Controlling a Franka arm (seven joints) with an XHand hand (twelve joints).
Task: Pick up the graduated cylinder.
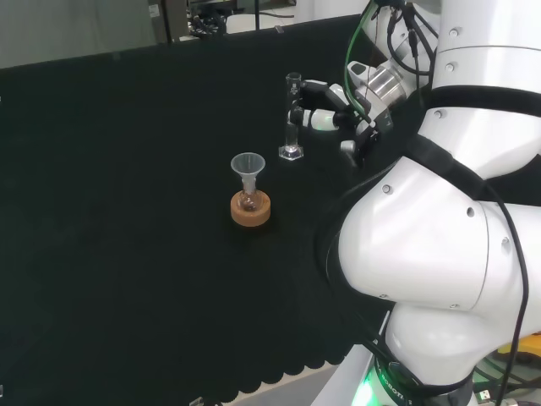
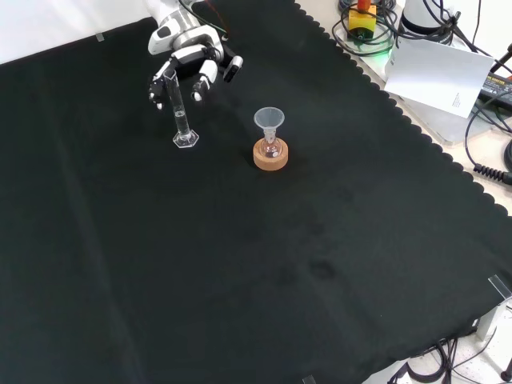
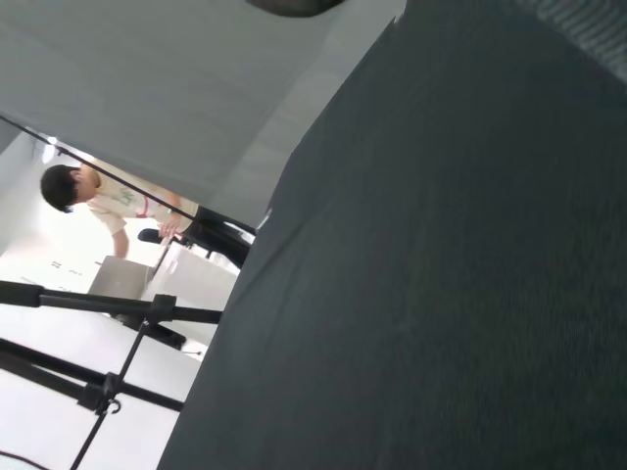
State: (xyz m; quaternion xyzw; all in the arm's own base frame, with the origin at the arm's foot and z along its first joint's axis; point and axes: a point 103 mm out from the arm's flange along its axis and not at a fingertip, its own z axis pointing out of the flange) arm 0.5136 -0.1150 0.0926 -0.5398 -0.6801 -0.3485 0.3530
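Observation:
The graduated cylinder (image 1: pixel 292 118) is a thin clear tube that stands upright on its hexagonal foot on the black cloth (image 1: pixel 127 211). In the front view the graduated cylinder (image 2: pixel 181 118) stands at the upper left. The hand (image 1: pixel 331 112) is at the tube's upper half, on its right in the head view. Its fingers (image 1: pixel 311 86) are slightly bent and reach up to the tube, while the thumb (image 1: pixel 349 150) stays apart from it. From the front, the hand (image 2: pixel 188 66) hangs over the tube's top with fingers (image 2: pixel 201 86) on either side.
A small flask with a clear funnel (image 1: pixel 248 167) sits in a cork ring (image 1: pixel 251 211) near the cylinder, also seen in the front view as the cork ring (image 2: pixel 270 155). A sheet of paper (image 2: pixel 436 72) and cables lie beyond the cloth's scalloped edge (image 2: pixel 416 136).

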